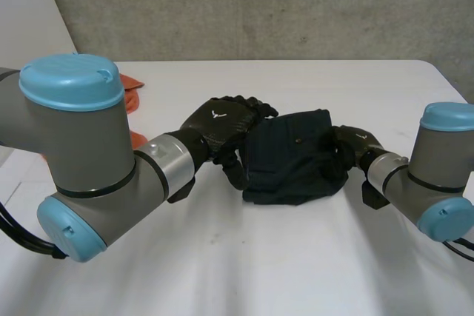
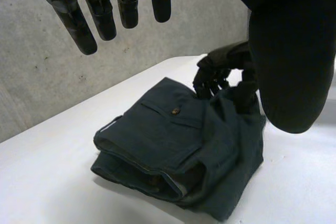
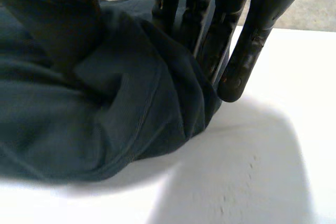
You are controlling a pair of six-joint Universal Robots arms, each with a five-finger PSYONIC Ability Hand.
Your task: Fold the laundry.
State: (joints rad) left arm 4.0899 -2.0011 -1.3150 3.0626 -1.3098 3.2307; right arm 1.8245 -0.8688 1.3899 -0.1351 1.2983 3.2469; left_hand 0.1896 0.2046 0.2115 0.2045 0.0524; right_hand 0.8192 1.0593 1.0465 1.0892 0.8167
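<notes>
Though the garment (image 1: 292,157) already sits as a compact dark bundle at the centre of the head view, I judge the folding close to its end. What seems left is a last tuck or smoothing, then letting go. The left hand (image 1: 222,125) hovers at the bundle's left edge, and the right hand (image 1: 354,146) is at its right edge. An orange cloth (image 1: 132,100) lies at the frame's left, partly behind the left arm, perhaps next in line. The table (image 1: 244,257) is plain white, and a grey concrete wall (image 1: 259,5) closes the upper part of the frame.

From the left wrist, that hand's fingers (image 2: 102,17) hang straight and spread above the garment, holding nothing. A buttoned pocket faces up, with layers stacked beneath it. The right hand sits on the garment's right edge.

From the right wrist, the fingers (image 3: 247,51) and thumb pinch a ridge of cloth between them, just above the white table.
</notes>
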